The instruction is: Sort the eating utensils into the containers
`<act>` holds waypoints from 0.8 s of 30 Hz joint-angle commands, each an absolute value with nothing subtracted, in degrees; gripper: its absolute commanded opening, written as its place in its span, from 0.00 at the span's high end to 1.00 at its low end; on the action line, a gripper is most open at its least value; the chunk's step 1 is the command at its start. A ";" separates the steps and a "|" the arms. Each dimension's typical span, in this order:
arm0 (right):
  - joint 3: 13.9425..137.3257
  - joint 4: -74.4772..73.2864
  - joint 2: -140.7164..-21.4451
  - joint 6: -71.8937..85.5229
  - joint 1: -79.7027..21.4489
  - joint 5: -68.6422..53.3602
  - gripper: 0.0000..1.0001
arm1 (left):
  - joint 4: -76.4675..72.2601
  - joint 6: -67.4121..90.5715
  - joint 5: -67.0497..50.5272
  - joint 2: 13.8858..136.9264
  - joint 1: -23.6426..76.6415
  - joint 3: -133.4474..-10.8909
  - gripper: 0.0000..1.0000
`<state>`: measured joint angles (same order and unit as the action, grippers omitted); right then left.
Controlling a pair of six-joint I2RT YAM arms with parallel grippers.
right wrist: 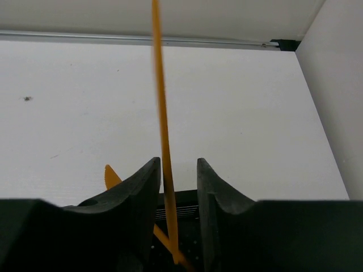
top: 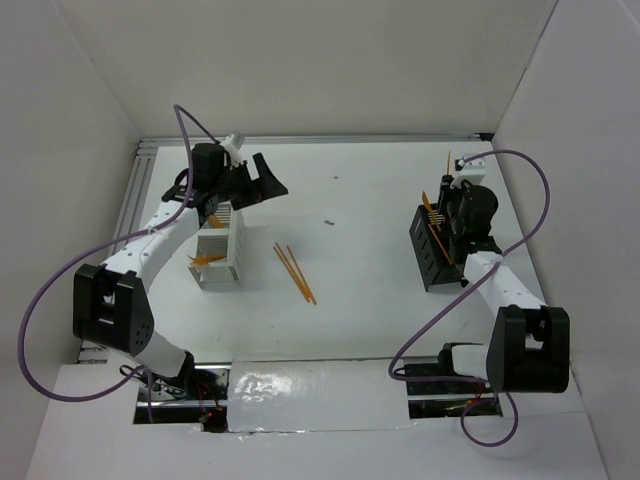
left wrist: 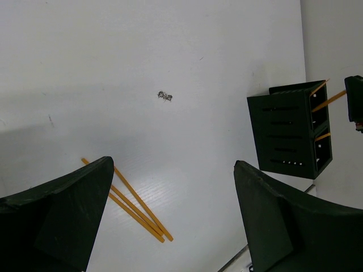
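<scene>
Three orange sticks (top: 295,272) lie side by side on the table between the caddies; they also show in the left wrist view (left wrist: 133,207). My left gripper (top: 262,182) is open and empty, above the far end of the white caddy (top: 222,262), which holds orange utensils. In its wrist view the gripper (left wrist: 173,164) hangs over bare table. My right gripper (top: 455,212) is over the black caddy (top: 432,250). Its jaws (right wrist: 178,161) stand slightly apart around an upright orange utensil (right wrist: 161,113) whose lower end is in the caddy; it leans by the left finger, with a gap on the right.
White walls close in the table on the left, back and right. A small dark speck (top: 328,222) lies mid-table. The black caddy (left wrist: 289,136) holds several orange utensils. A knife tip (right wrist: 110,175) pokes up beside my right fingers.
</scene>
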<state>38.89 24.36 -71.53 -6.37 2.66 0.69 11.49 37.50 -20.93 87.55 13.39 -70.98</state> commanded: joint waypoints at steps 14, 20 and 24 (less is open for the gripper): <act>49.30 13.99 -55.02 -0.18 -2.55 -9.55 0.00 | 16.09 37.87 -7.04 85.44 21.70 -69.02 0.03; 49.57 10.82 -56.07 5.44 -13.34 -15.21 0.00 | 17.30 42.79 -1.16 83.76 25.65 -63.99 0.08; 47.20 7.65 -60.19 6.50 -25.20 -4.95 0.01 | 21.96 48.85 7.72 86.83 29.00 -63.46 0.13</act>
